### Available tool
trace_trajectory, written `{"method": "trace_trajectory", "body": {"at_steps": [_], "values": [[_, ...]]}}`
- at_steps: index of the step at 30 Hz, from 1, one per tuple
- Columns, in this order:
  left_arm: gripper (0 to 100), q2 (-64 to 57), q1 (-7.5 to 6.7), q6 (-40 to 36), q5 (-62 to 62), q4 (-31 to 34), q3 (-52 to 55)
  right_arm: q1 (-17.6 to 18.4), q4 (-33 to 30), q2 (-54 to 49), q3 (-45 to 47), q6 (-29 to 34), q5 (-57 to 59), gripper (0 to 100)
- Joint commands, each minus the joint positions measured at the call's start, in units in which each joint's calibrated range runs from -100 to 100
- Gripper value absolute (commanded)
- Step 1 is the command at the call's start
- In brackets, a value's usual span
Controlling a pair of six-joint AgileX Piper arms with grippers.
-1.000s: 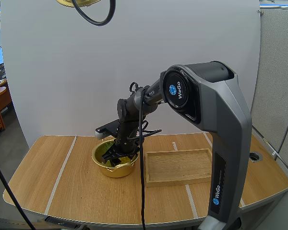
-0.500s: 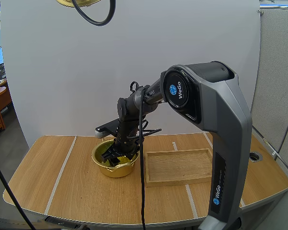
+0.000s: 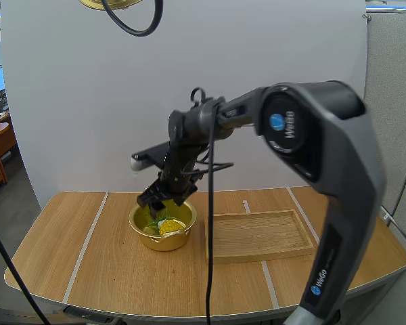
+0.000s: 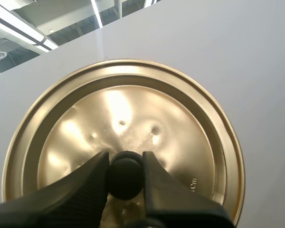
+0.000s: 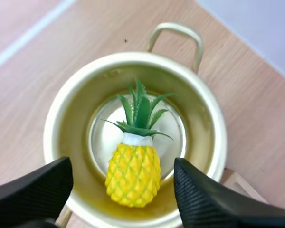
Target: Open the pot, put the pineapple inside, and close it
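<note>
Pineapple (image 5: 133,173) lay on the floor of the open gold pot (image 5: 213,118), which stood on the counter (image 3: 88,257) just beside the wooden tray (image 3: 257,256). My right hand (image 3: 162,200) hovered just above the rim, its fingers spread wide and holding nothing. My left hand (image 4: 126,164) was pinched tight on the black knob (image 4: 126,178) of the lid (image 4: 180,109), held high above the counter.

I judged that only the closing was left. To do it well, my right arm needed to go up and off toward the tray before the lid came down, since it sat squarely over the pot's mouth. The lid seemed tilted, perhaps nearly on edge, though the wrist view left me unsure. It wanted levelling and centring over the rim, then a slow descent, with the knob let go only once the lid was seated.
</note>
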Motion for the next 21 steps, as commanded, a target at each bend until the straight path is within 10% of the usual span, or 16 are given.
{"method": "trace_trajectory", "body": {"at_steps": [1,21], "values": [[0,-0.4,-0.23,-0.6,-1.9,0.7,-0.5,0.0,0.1,-6.3,-0.3,0.5,4.7,100],[0,-0.4,-0.23,-0.6,-1.9,0.7,-0.5,0.0,-0.5,-39.3,13.7,3.0,12.9,100]]}}
